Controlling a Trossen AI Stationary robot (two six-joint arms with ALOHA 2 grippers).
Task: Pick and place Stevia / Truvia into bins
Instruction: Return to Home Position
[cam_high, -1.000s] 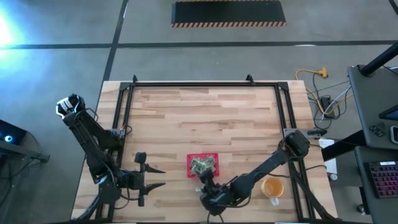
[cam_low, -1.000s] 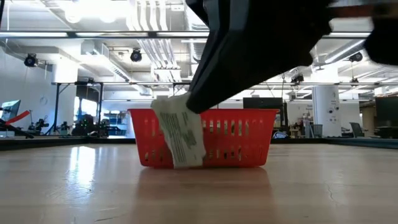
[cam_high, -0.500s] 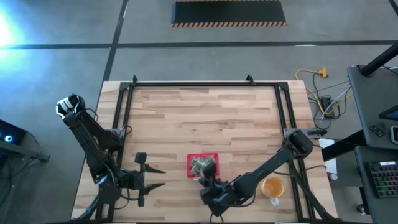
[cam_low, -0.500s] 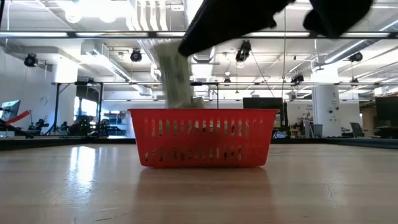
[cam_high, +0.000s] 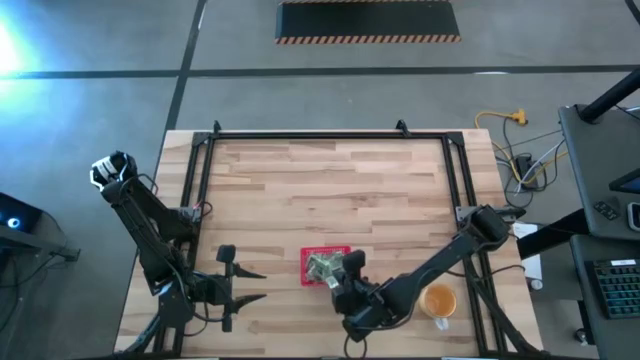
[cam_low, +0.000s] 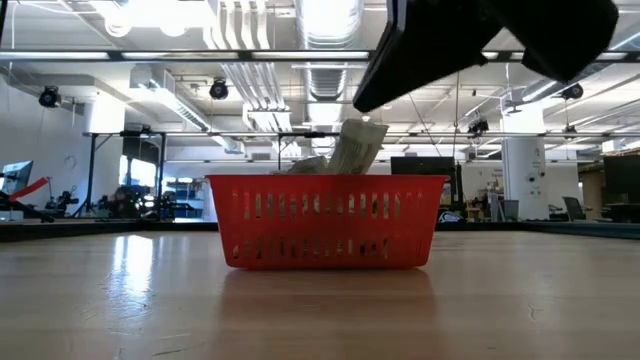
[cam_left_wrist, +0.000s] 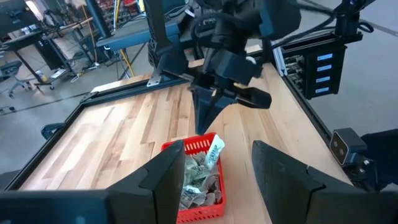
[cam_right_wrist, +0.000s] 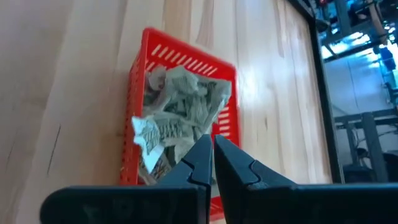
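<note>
The red tray (cam_high: 304, 268) sits near the table's near edge, with a heap of pale green and white sachets (cam_right_wrist: 186, 102) inside. One sachet (cam_right_wrist: 152, 134) stands tilted at the tray's near-right side, its upper end above the rim (cam_low: 355, 148) and its lower end among the others. My right gripper (cam_right_wrist: 212, 146) hovers just above that side of the tray (cam_left_wrist: 202, 124), pointing down, fingers together, nothing visible between them. My left gripper (cam_high: 255, 285) waits open, left of the tray.
A round orange cup (cam_high: 438, 298) stands right of the tray, close to my right arm. A black frame (cam_high: 330, 135) runs along the table's far and side edges. Bare wood stretches from the tray to the far edge.
My right gripper rose from the table in front of the tray and moved toward the far edge and a little right, over the tray. The sachet that hung below it, first at table level and then above the rim, now stands tilted inside the tray.
</note>
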